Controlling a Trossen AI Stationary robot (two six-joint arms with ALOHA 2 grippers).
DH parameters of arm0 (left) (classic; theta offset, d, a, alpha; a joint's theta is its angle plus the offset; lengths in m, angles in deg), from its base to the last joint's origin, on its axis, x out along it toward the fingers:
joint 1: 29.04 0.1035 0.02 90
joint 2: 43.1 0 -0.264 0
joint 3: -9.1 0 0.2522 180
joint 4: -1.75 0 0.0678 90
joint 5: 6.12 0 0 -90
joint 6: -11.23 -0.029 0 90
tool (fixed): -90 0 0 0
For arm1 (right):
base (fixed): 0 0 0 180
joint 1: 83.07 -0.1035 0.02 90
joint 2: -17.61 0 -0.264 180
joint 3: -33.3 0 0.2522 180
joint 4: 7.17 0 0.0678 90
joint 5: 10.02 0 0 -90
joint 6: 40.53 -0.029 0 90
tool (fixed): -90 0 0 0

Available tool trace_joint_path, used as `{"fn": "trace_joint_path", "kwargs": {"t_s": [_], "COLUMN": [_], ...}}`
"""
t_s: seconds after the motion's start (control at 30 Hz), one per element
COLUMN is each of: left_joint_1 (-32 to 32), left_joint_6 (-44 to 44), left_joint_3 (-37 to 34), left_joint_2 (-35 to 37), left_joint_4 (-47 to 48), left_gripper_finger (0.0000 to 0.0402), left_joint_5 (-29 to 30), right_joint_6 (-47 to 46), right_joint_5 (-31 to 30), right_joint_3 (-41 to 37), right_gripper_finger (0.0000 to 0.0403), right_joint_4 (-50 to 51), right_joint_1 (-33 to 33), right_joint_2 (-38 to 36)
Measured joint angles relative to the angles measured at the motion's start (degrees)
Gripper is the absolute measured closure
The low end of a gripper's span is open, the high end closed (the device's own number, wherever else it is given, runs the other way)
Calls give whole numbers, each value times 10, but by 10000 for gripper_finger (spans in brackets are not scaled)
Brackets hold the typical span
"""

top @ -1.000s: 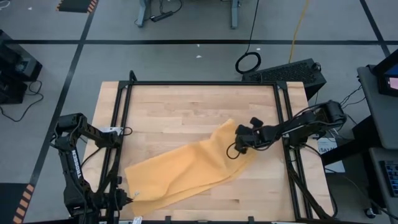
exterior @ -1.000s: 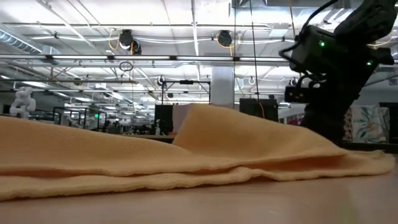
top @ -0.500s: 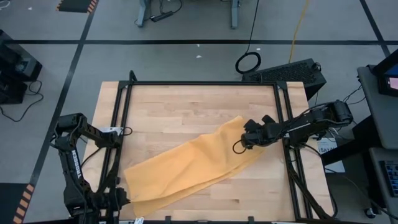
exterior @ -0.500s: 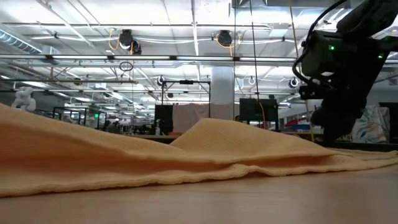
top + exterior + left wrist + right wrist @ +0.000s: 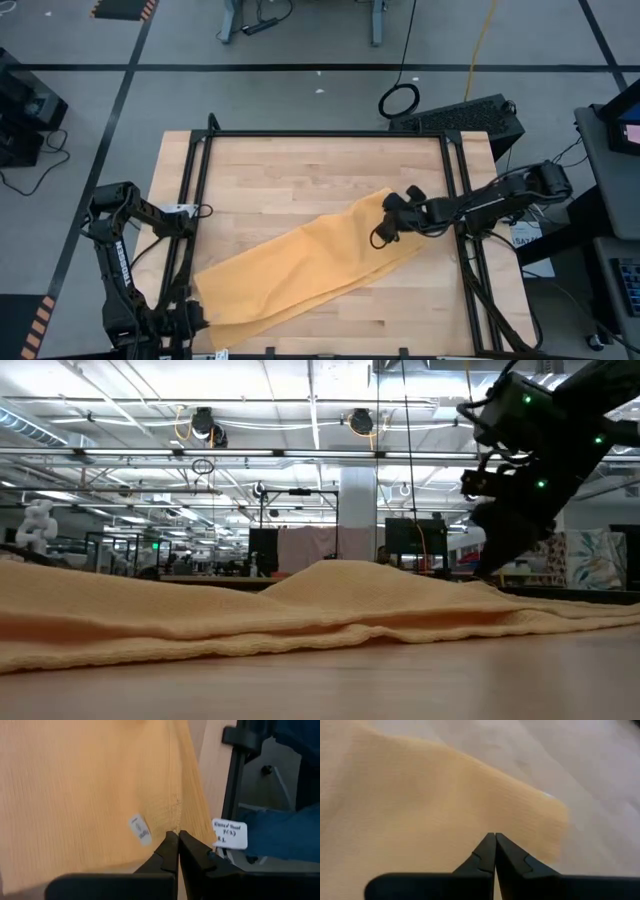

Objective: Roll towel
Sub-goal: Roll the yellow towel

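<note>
The right gripper [image 5: 383, 222] was seen over the far right end of the towel [image 5: 300, 265], its fingertips [image 5: 494, 840] pressed together to a point, and the cloth's edge lay free beyond them. In the low view that gripper [image 5: 490, 565] was held just above the cloth where it thinned out toward the right, with the dark arm rising behind it. At the other end, the left gripper [image 5: 205, 318] was found at the near left corner of the towel, close to the table's front edge; its fingertips [image 5: 176, 839] were clamped shut right at the towel's hem, and the cloth seemed to be nipped there. A small white sewn tag [image 5: 141, 830] was noted on the cloth just beside those fingers, and a white paper label [image 5: 230, 834] with handwriting was seen beyond the hem, near a black frame bar. The mustard-yellow towel was stretched diagonally across the wooden table [image 5: 300, 165], from the near left corner up toward the right middle, lying mostly flat with a long fold running along its length. In the low view it was shown as a low, rumpled ridge [image 5: 250, 615] spread across nearly the whole width. A black frame [image 5: 325, 135] was set around the tabletop.
</note>
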Motion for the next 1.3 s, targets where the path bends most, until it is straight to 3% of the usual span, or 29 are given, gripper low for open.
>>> {"fn": "trace_joint_path", "kwargs": {"t_s": [0.1, 0.23, 0.43, 0.6, 0.77, 0.93, 1.0, 1.1, 1.23, 1.3], "left_joint_1": [0, 0, 0, 0, 5, 7, 7, 8, 8, 8], "left_joint_6": [-11, -27, -44, -37, -43, -50, -61, -61, -90, -113], "left_joint_3": [0, 0, 0, 0, 0, -1, -2, 0, 0, 0], "left_joint_2": [0, 0, 0, -1, -1, -1, -1, 0, 0, 0], "left_joint_4": [0, 2, 44, 89, 91, 62, 49, 29, 22, 17], "left_gripper_finger": [391, 391, 391, 391, 391, 391, 391, 391, 391, 391], "left_joint_5": [22, 43, 70, 90, 122, 129, 130, 131, 132, 133], "right_joint_6": [18, 9, 6, 41, 52, 39, 33, 76, 177, 223], "right_joint_5": [30, 33, -52, -76, -70, -15, 19, 59, 55, 29], "right_joint_3": [-20, -48, -78, -78, -66, -26, -19, -19, -17, 7], "right_gripper_finger": [402, 402, 403, 403, 403, 403, 403, 400, 393, 392], "right_joint_4": [-59, -56, -40, -37, -36, -32, -94, -271, -550, -617], "right_joint_1": [11, 34, 81, 134, 142, 109, 75, -10, -138, -188], "right_joint_2": [12, 33, 33, 33, 16, -38, -54, -50, 16, 66]}}
